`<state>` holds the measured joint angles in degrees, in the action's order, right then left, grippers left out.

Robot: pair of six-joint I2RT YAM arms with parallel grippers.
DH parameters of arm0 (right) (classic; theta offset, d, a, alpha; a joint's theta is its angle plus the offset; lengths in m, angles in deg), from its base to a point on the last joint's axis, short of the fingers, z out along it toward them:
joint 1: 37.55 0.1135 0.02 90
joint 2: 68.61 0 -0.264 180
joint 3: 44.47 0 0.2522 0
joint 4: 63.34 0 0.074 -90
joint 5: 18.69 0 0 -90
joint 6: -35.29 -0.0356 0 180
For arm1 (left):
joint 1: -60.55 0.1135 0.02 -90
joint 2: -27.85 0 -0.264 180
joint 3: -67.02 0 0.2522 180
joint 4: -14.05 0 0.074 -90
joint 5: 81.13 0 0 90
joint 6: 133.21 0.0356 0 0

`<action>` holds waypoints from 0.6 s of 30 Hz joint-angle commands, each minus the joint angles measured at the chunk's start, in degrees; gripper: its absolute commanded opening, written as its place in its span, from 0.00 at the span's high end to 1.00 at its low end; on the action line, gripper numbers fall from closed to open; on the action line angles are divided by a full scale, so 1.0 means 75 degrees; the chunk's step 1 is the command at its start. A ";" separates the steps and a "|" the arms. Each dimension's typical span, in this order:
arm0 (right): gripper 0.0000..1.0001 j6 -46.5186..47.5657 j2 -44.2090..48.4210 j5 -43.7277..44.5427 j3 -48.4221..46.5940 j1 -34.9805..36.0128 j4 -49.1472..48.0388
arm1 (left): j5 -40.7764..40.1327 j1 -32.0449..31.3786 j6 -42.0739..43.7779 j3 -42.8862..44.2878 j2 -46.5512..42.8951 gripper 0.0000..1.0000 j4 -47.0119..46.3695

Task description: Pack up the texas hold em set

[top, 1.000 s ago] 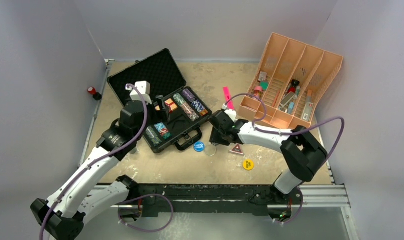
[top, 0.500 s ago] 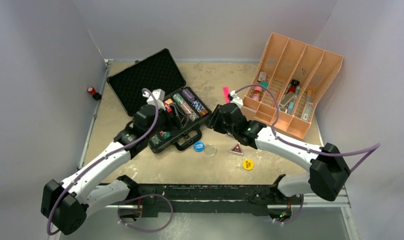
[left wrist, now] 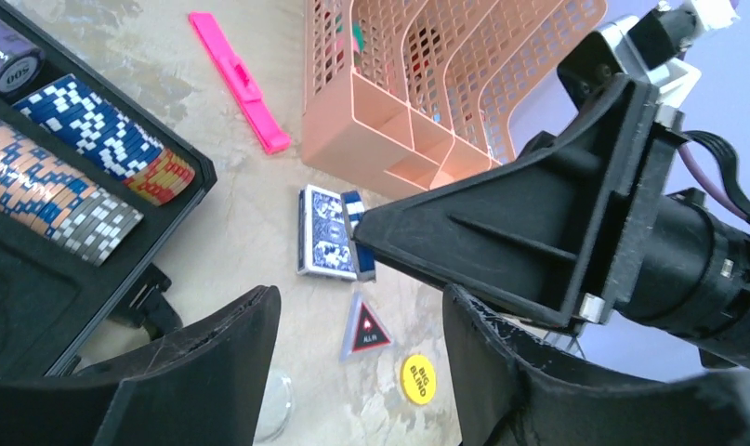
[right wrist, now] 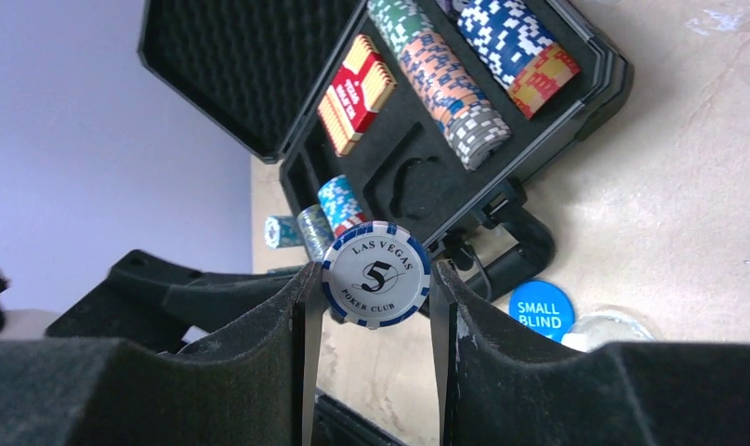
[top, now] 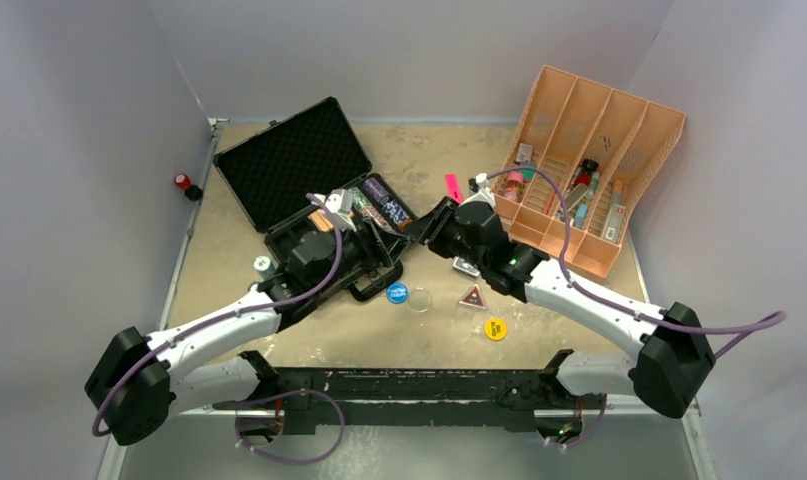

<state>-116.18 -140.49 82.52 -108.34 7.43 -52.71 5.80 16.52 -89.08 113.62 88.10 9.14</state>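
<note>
The black case [top: 285, 165] lies open with chip stacks [right wrist: 445, 74] and a red deck [right wrist: 357, 93] in its foam base. My right gripper [right wrist: 375, 279] is shut on a white and blue "5" chip [right wrist: 375, 268], held in the air near the case's front right corner [top: 426, 228]. My left gripper [left wrist: 360, 307] is open and empty above the case's front edge [top: 374, 245]. On the table lie a blue deck [top: 466, 266], a blue disc [top: 397, 293], a clear disc [top: 420, 300], a triangular marker [top: 472, 297] and a yellow disc [top: 495, 328].
The orange divided tray [top: 584, 160] stands at the back right. A pink marker [top: 453, 187] lies between it and the case. A stack of chips stands left of the case. A red button [top: 183, 182] is at the left wall.
My left arm has swung right and lower over the case's front. My right gripper has moved up and left towards the case, uncovering the blue deck on the table.
</note>
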 commanded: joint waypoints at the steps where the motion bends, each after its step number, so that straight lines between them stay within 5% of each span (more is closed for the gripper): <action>1: 0.63 -0.0511 0.0450 -0.0220 0.0109 -0.0083 -0.0517 | -0.0270 -0.0151 0.0140 0.0052 0.0481 0.39 -0.1581; 7: 0.63 -0.0685 0.0598 -0.0350 0.0129 -0.0142 -0.0562 | -0.0552 -0.0198 0.0254 0.0108 0.0666 0.54 -0.1585; 18: 0.63 -0.0929 0.0496 -0.0801 0.0265 -0.0236 -0.0949 | -0.0491 -0.0211 0.0178 -0.0029 0.0879 0.57 -0.2350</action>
<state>-121.38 -137.43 78.58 -107.35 6.03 -55.77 2.55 15.14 -88.44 113.55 93.80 -2.12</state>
